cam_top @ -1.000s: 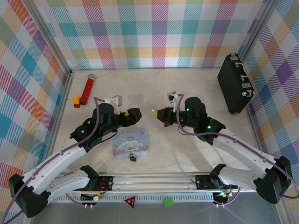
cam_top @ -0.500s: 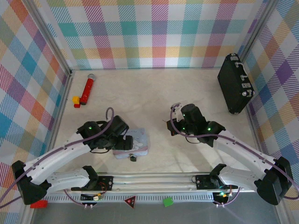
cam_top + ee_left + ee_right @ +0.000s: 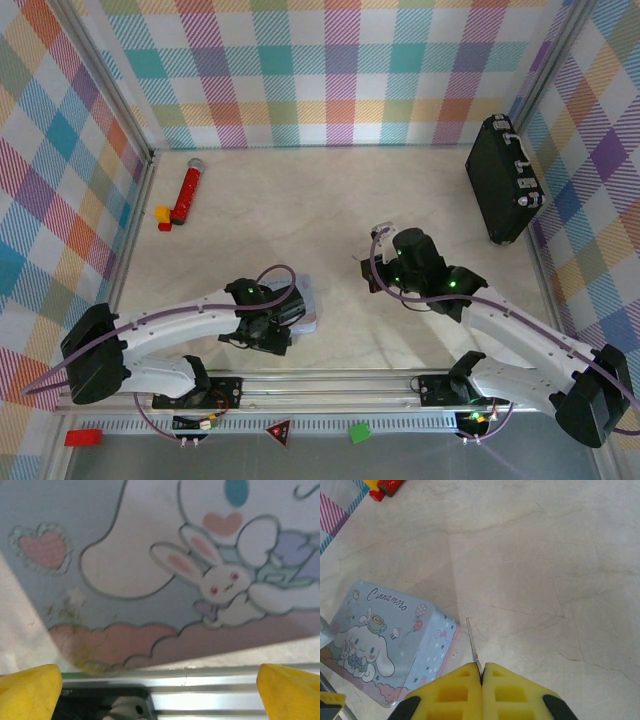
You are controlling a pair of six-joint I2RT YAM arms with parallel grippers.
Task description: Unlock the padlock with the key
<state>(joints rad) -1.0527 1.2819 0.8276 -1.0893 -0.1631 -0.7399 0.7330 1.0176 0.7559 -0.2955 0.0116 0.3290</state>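
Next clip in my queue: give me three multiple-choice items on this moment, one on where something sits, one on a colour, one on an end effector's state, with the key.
1. Where is the black briefcase?
A. at the near left corner
B. by the right wall, toward the far side
C. between the two arms

2. What colour are the fingers of the left end effector?
A. black
B. red
C. yellow

3. How is the right end effector?
A. shut on the key
B. wide open, empty
C. half open, empty

Answers:
1. B: the top view shows it beside the right wall.
2. C: the left wrist view shows a yellow finger at each lower corner.
3. A: the right wrist view shows its fingers pressed together with the thin metal sliver sticking out between them.
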